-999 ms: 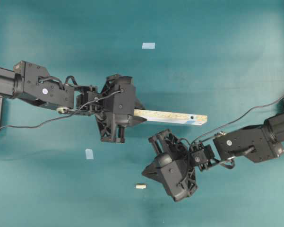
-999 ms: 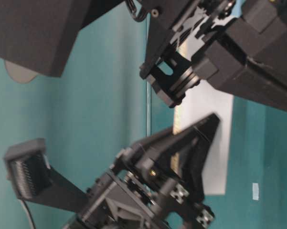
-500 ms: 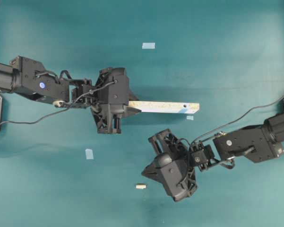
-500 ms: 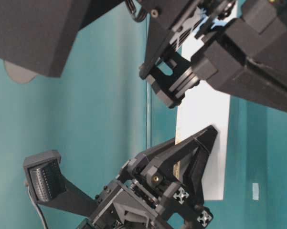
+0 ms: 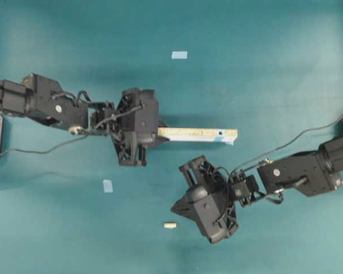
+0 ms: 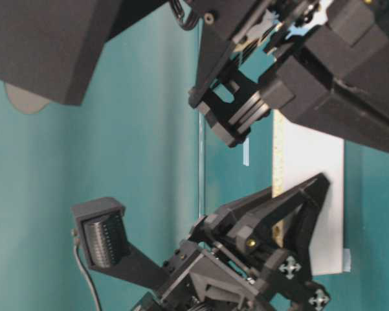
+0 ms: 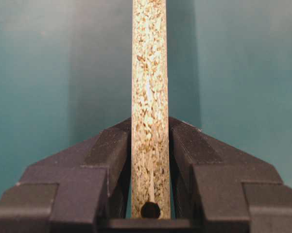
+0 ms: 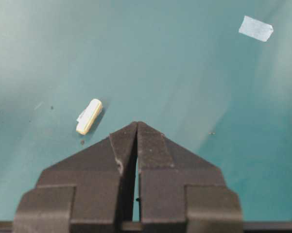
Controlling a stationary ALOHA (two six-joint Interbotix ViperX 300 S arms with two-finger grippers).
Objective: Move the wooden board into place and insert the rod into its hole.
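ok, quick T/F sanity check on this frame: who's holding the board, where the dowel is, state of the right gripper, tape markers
1. The left gripper is clamped on the wooden board. True.
2. The right gripper holds the rod. False: its jaws are shut on nothing, and the rod lies on the table beside the fingertips.
3. The rod is already in the board's hole. False: in the overhead view it lies apart from the board, near the bottom of the picture.
4. The board is gripped with its speckled edge facing the left wrist camera. True.
5. A light-blue tape square lies on the table beyond the board. True.
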